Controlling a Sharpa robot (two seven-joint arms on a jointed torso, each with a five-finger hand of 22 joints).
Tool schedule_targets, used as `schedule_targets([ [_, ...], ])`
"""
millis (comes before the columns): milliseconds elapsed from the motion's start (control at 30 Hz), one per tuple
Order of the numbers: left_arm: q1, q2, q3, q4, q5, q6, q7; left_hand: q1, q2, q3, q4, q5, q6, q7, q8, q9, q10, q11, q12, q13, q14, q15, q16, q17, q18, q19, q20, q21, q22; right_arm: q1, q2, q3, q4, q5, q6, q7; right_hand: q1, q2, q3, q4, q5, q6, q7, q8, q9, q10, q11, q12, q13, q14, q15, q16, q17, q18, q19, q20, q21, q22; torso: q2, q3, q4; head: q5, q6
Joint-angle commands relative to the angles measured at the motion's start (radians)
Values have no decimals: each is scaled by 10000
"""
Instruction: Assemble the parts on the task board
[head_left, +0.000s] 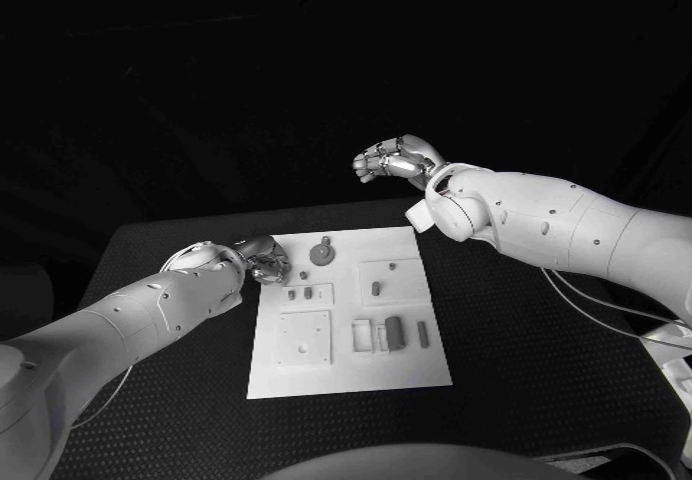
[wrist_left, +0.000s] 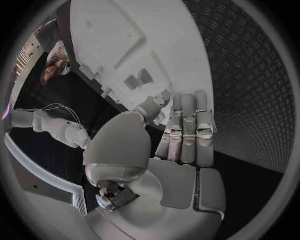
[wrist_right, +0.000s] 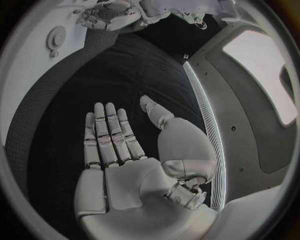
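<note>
Head view: the task board lies mid-table. My left hand sits at its left edge near the far corner, fingers curled; whether it holds a part I cannot tell. My right hand hangs beyond the table's far edge, grip unclear. The parts look small, rigid and light; I would pinch them by their long sides.

Left wrist view: left hand, fingers curled and together, nothing visibly held.

Right wrist view: right hand part open, fingers bent, empty.
</note>
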Motion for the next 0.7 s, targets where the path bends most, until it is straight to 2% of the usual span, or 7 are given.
schedule_targets([
  [33,-31,-76,-25,-159,-189,208,-255,35,-104,-40,-5,-42,-91,8,-19,-12,-288,220,-39,5,-50,16,-37,19,-3,-74,17,-16,13,1,-19,4,21,-53,81,89,-80,-1,7,5,-12,-77,190,55,-14,25,22,-38,1,-58,9,40,-13,-60,-75,13,-25,9,5,6,-3,-3,14],
  [167,11,-236,-23,-321,-146,-19,-209,61,-91,-25,1,-40,-65,24,9,-2,-296,222,-27,10,-42,18,-31,34,7,-66,21,-11,16,1,-49,4,29,-53,51,71,-77,3,9,4,-11,-77,189,55,-15,26,22,-39,1,-58,9,41,-13,-60,-76,13,-24,10,8,12,-9,-12,12],
  [233,62,-376,19,-319,165,-173,-174,124,-46,45,9,-42,181,102,185,64,-216,188,39,51,25,-10,-6,79,30,-2,15,9,27,1,-65,4,19,-142,-10,2,-50,8,20,-16,-8,-77,188,58,-15,27,21,-40,1,-58,8,45,-14,-59,-77,9,-23,13,6,-6,4,-23,33],
  [400,215,-858,421,152,1382,-85,-238,114,128,212,14,-25,993,115,690,280,208,21,262,212,188,-140,9,150,19,159,-57,30,57,1,-132,4,-89,-1241,-330,-639,339,43,114,-178,-9,-70,191,84,-16,47,14,-39,8,-29,-11,92,-10,-52,-46,-4,-10,50,-12,-11,13,-39,36],
  [500,388,-1384,769,798,1841,93,-352,51,276,263,14,-23,1209,14,814,344,432,-76,375,313,175,-179,-34,168,-24,139,-84,3,71,-6,-191,3,-196,-2352,-297,-1054,699,47,129,-201,-16,-95,201,88,-24,33,22,-56,6,-19,-17,122,-10,-55,-24,-7,-6,90,-20,-12,0,-91,99],
  [633,589,-2120,952,1632,2575,199,-436,-36,343,275,15,-24,1341,-48,884,386,630,-162,470,405,114,-171,-120,161,-73,64,-97,-27,72,-52,-262,2,-309,-3745,308,-1506,1139,-108,28,-212,-18,-75,178,123,-27,124,-18,-8,45,217,-130,307,74,7,208,-29,50,177,-69,-33,16,-154,131],
  [700,625,-2419,993,1983,3055,235,-442,-68,353,286,15,-24,1324,-43,872,386,661,-178,480,430,90,-158,-178,144,-88,28,-97,-39,57,-78,-284,2,-329,-4526,631,-1618,1330,-175,-37,-212,-21,-22,160,157,-23,494,-183,228,197,480,-253,503,206,59,392,-47,112,232,-99,-50,21,-190,137],
])
